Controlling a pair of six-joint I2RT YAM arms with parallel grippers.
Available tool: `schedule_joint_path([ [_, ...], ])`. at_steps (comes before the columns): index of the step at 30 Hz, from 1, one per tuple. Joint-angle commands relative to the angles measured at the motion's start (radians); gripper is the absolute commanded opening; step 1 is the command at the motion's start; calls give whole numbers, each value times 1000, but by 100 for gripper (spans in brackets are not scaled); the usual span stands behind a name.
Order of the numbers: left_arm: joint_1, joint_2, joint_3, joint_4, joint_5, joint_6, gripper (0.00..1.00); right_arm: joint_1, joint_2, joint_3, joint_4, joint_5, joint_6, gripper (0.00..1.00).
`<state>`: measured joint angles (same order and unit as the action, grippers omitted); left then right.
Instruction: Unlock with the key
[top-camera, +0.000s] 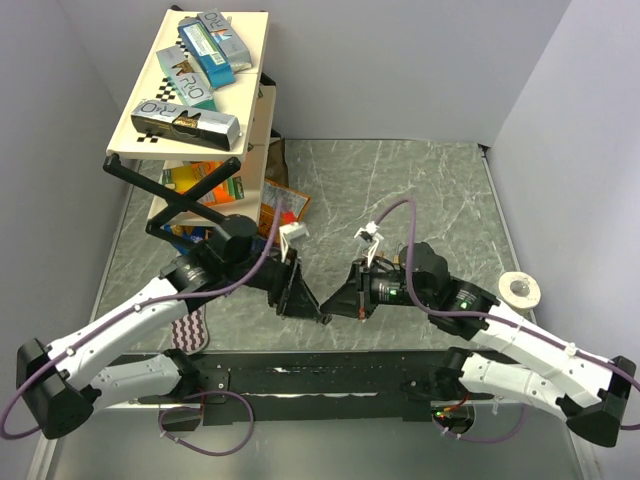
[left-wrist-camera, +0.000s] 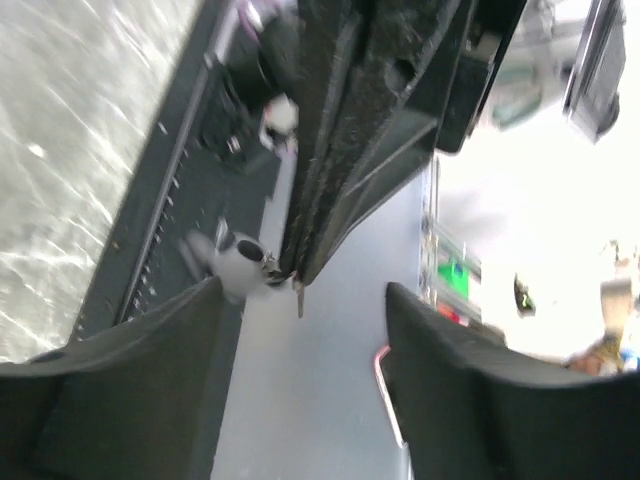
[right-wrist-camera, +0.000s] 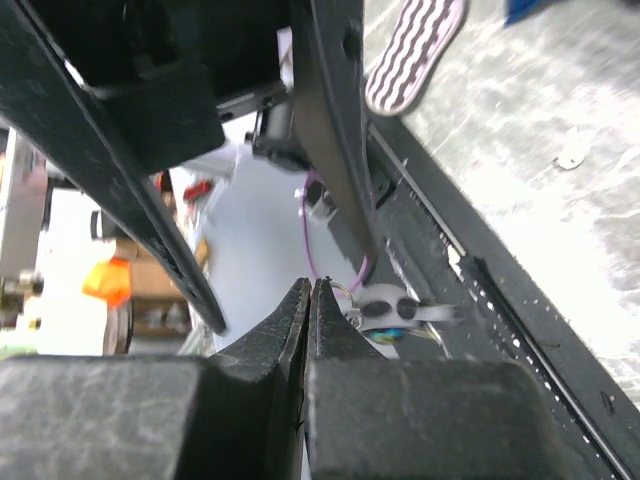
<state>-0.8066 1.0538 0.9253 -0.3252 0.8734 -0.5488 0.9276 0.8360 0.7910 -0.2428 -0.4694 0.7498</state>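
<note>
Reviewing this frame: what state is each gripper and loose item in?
right gripper: shut; holding the key.
left gripper: open, fingers straddling the right gripper's tip.
key: held in the right gripper.
tape roll: lying flat, hole up.
wavy-striped pad: lying flat.

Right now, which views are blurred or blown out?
Top external: sharp, with even light on the table. Left wrist: motion blur throughout, and the right side is blown out white past the left gripper. Right wrist: the right gripper is close and soft, the left background is overexposed, and there is glare on the table.
</note>
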Motion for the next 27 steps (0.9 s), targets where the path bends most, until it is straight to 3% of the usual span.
schedule_joint_path([
  [1,64,-63,-14,124,-48,-56,76,11,-66,-4,40,146,58,0],
  [3,79,-89,-16,132,-77,-80,77,11,-77,-10,78,218,72,0],
  [7,89,-121,0,155,-270,-169,76,13,-81,-10,175,311,108,0],
  [12,92,-173,-8,248,-407,-385,71,13,-45,45,238,394,108,0],
  [20,93,-209,-66,315,-439,-563,61,11,5,79,319,460,114,0],
  [27,95,-201,-54,256,-470,-566,63,11,24,94,352,465,114,0],
])
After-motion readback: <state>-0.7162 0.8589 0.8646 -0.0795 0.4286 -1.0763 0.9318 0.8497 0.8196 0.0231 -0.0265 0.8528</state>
